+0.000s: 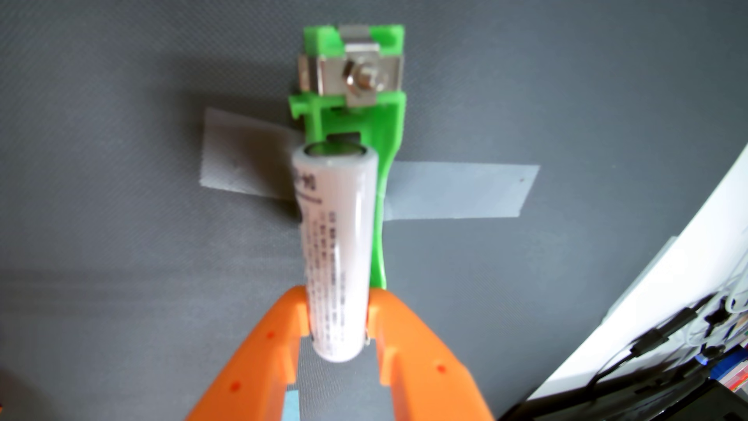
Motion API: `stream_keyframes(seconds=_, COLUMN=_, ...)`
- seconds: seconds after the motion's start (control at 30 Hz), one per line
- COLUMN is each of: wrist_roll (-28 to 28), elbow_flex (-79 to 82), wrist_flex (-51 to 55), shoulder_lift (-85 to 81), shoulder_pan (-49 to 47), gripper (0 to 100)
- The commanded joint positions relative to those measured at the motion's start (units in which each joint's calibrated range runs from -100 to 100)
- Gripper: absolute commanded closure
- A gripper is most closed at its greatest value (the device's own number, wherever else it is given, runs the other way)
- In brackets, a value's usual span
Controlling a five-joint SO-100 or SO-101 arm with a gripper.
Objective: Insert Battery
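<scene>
The white cylindrical battery with grey print (335,251) hangs lengthwise over the green plastic battery holder (380,162); the holder's metal contact clip with a bolt (356,79) lies beyond the battery's far end; grey tape strips (457,194) pin the holder to the dark grey mat (121,243); the orange two-finger gripper (338,311) pinches the battery's near end.

Riding on the wrist, looking down past the gripper (339,320) onto the grey mat (121,263), close in; far holder (352,81) perhaps slightly blurred.
</scene>
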Motion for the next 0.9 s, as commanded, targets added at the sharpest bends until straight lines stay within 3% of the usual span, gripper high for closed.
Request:
stream_keyframes(seconds=0.0, wrist_roll=-0.2, elbow_flex=-2.9, wrist_flex=-0.4, shoulder_lift=0.2, shoulder_pan=0.0, gripper=99)
stream_keyframes(seconds=0.87, wrist_roll=0.1, elbow_flex=-3.7, wrist_flex=-0.4, shoulder_lift=0.9, shoulder_pan=0.0, gripper=99)
